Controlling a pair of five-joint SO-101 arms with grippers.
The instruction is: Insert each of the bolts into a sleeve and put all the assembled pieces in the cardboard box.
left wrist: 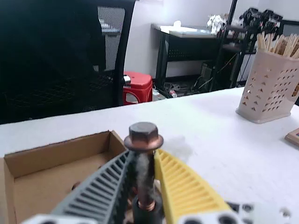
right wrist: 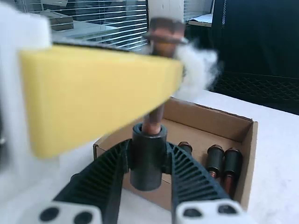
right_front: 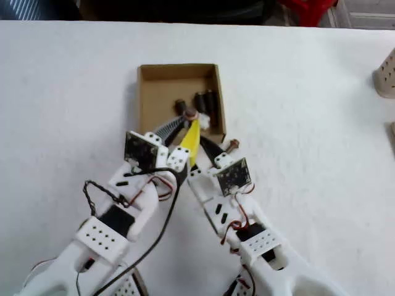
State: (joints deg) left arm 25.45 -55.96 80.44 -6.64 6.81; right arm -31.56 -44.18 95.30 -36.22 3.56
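My left gripper [left wrist: 142, 156], with one grey and one yellow finger, is shut on a copper bolt [left wrist: 143, 140] held head up. The bolt's lower end sits in a black sleeve [right wrist: 148, 158], and my right gripper [right wrist: 148, 154] is shut on that sleeve with its black fingers. In the high view both grippers meet at the near edge of the cardboard box [right_front: 148, 92], the left gripper [right_front: 185, 126] over the right gripper [right_front: 201, 143]. Three assembled pieces [right wrist: 223, 162] lie in the box [right wrist: 247, 149], against its right wall [right_front: 205, 102].
A loose bolt [right_front: 232, 145] lies on the white table just outside the box's near right corner, beside my right gripper. A beige perforated holder [left wrist: 271, 84] with wooden sticks stands at the table's far right [right_front: 386, 74]. Cables trail from both arms.
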